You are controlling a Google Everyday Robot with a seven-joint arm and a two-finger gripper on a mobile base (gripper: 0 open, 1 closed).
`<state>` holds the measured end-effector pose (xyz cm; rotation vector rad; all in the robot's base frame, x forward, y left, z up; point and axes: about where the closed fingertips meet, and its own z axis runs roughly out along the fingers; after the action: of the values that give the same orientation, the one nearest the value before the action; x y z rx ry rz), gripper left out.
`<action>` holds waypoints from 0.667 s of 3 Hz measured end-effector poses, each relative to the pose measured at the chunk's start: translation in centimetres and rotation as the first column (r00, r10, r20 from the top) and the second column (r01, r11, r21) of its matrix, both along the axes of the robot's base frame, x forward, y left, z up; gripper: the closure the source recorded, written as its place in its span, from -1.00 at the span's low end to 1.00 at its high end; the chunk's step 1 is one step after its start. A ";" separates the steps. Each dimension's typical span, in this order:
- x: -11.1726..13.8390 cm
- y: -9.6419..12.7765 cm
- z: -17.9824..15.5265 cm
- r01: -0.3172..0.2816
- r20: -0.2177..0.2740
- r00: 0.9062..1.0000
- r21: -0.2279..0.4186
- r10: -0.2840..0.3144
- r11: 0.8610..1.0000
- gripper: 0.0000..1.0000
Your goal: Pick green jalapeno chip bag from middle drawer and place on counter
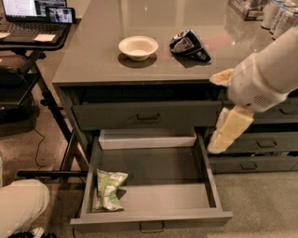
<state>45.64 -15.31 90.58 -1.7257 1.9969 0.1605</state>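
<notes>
The green jalapeno chip bag (108,190) lies flat in the front left corner of the open middle drawer (153,218), which is pulled far out below the counter (93,51). My gripper (224,105) hangs in the air at the right, above the drawer's right wall and just in front of the counter's edge, well to the right of the bag. Its two cream fingers (231,131) stand apart with nothing between them.
A white bowl (138,47) and a black and silver snack bag (188,45) sit on the counter. Cans and a pack stand at the counter's far right (279,14). A white tray (147,138) sits at the drawer's back. A laptop desk (32,28) stands left.
</notes>
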 end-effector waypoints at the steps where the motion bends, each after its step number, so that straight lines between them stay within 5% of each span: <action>1: 0.6 5.4 -5.3 -0.061 0.006 0.998 0.082 0.060 0.995 -1.00; 2: 1.9 10.3 -10.8 -0.098 0.018 0.995 0.113 0.097 0.989 -1.00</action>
<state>47.57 -4.97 79.73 -1.7478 1.8581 0.2896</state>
